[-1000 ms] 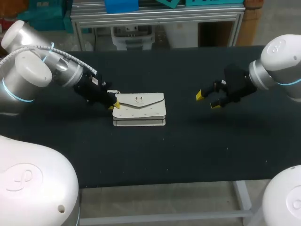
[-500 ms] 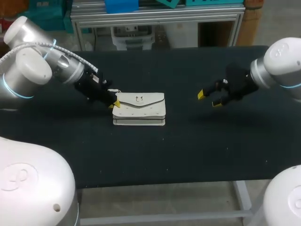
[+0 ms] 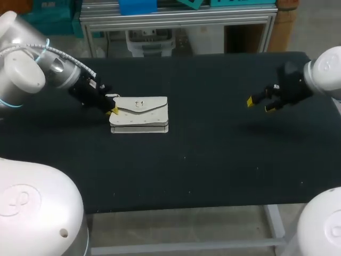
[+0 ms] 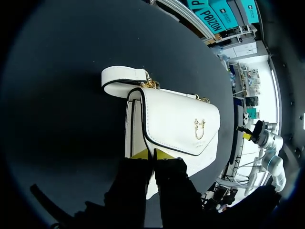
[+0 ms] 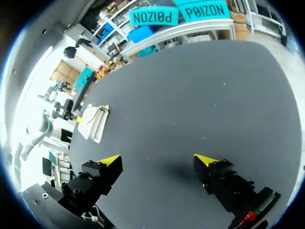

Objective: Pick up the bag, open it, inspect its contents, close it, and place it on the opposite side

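The left claw (image 4: 151, 153) is pinched almost together on the near edge of a white bag (image 4: 176, 126), with both yellow tips pressing on that edge. The bag lies flat on the black table (image 3: 213, 160), left of the middle. Its flap is closed and has a small gold clasp (image 4: 199, 128) near its point. Ahead of the claw, at a corner of the bag, a short white strap (image 4: 125, 75) rests on the table, joined by gold links. Well apart, over the table's right side, the right claw (image 3: 261, 104) hangs above the surface with its fingers spread wide and nothing between them.

The step in hand appears to be moving the held bag to the left across the table. The grip is thin and sits at one edge, so a lift would probably let the bag tip and swing. A slow, low lift seems wise. The right claw would do best to support the free side or the flap by the clasp before any opening, and to stay clear of the strap.
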You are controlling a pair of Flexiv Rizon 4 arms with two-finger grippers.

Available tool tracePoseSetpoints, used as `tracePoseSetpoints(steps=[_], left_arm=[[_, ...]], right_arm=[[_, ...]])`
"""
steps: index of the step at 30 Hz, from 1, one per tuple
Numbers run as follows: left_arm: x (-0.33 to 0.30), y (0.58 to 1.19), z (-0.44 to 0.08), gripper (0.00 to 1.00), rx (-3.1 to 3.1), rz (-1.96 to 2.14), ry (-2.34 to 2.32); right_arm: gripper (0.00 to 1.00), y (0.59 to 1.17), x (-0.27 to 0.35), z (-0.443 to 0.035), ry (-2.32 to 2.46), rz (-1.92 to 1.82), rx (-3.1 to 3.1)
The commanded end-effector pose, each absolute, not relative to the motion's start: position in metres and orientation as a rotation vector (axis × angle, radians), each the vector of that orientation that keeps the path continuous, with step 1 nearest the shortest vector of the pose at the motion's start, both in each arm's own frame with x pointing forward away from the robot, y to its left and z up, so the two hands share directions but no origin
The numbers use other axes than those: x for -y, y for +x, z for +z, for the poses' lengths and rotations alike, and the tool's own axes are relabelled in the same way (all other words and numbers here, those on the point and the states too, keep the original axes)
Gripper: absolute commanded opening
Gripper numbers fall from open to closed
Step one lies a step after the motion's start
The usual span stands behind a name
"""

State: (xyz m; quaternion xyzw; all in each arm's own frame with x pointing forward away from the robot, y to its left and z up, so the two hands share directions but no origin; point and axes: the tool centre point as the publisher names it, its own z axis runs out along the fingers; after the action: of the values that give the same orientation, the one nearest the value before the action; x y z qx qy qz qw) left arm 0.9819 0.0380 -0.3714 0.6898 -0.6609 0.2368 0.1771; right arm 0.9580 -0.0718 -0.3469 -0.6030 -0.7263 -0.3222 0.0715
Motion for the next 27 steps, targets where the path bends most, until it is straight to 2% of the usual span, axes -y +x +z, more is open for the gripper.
tracePoseSetpoints(steps=[1, 27], left_arm=[[-0.067, 1.005, -0.373, 0.00, 1.859, 0.642, 1.992], [-0.211, 1.091, -0.368, 0.00, 1.934, 0.573, 2.246]], right_arm=[[1.00, 0.970, 0.080, -0.348, -1.834, -0.920, 2.196], [1.00, 1.020, 0.130, -0.338, -1.866, -0.806, 2.321]])
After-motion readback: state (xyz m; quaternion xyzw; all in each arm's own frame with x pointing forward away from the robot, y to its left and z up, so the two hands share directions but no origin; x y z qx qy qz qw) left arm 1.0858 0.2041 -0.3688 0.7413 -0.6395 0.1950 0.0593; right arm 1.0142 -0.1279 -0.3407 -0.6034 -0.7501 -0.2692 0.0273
